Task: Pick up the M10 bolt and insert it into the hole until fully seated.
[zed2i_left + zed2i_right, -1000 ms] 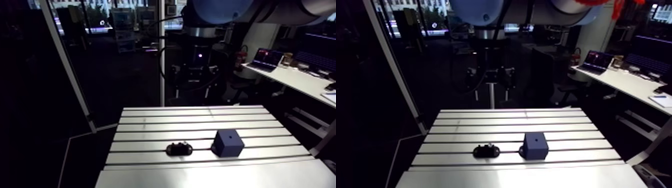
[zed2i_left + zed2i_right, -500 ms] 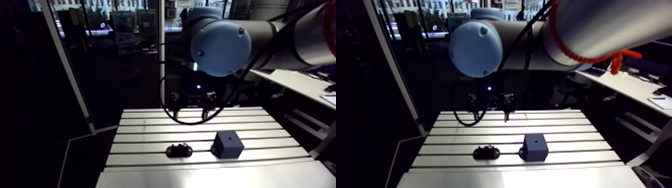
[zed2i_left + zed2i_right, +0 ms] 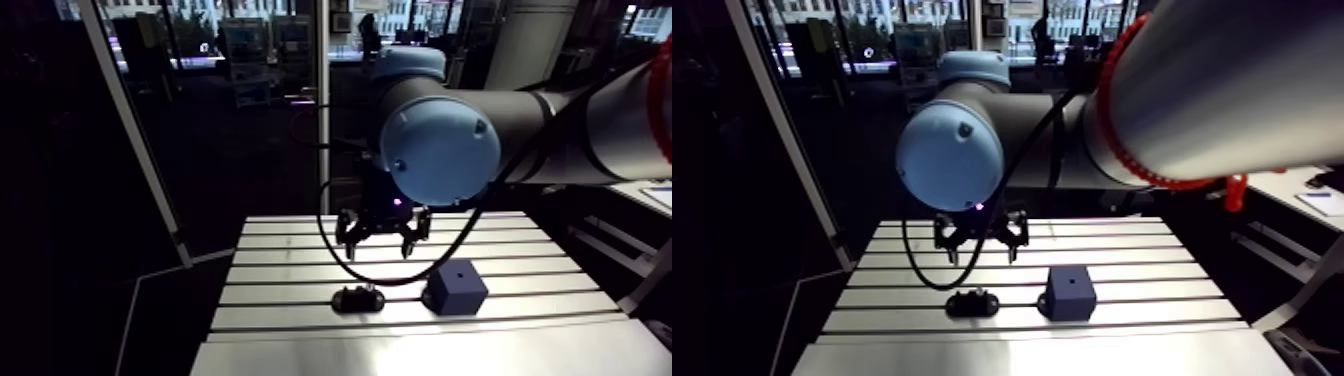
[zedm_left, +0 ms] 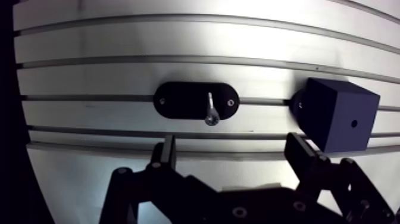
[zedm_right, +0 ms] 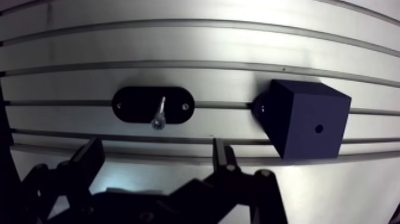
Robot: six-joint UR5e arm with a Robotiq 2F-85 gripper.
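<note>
Wrist view, nearest first: the tool [image 4: 231, 143] is spread wide, its two dark fingers [image 4: 168, 146] well apart with nothing between them, only bare worktop [image 4: 119, 36] showing in the gap. Just ahead of the fingers lies a black oval holder [image 4: 178, 100], set across one of the worktop's long slots, with a small screw at each end. The bolt [image 4: 210, 110], short and silver, sticks up from the middle of this holder, with its bright end towards the camera. It sits ahead of the tool, closer to one finger than the other, and the tool does not touch it. Beside the holder and apart from it, along the same slot, stands a dark blue block [image 4: 333, 137] shaped like a cube. A small round hole [image 4: 354, 124] marks the centre of its upper face, and a dark rounded mount sits against the side that faces the holder. Beyond both things, more slotted strips of the worktop run across. In the arm view, the holder and the block sit side by side near the front of the worktop. The tool hangs above the worktop farther back, over the strips behind the holder, with its fingertips pointing down and clear of the surface. Above it is the arm's big light-blue joint cap [image 3: 440, 150].
</note>
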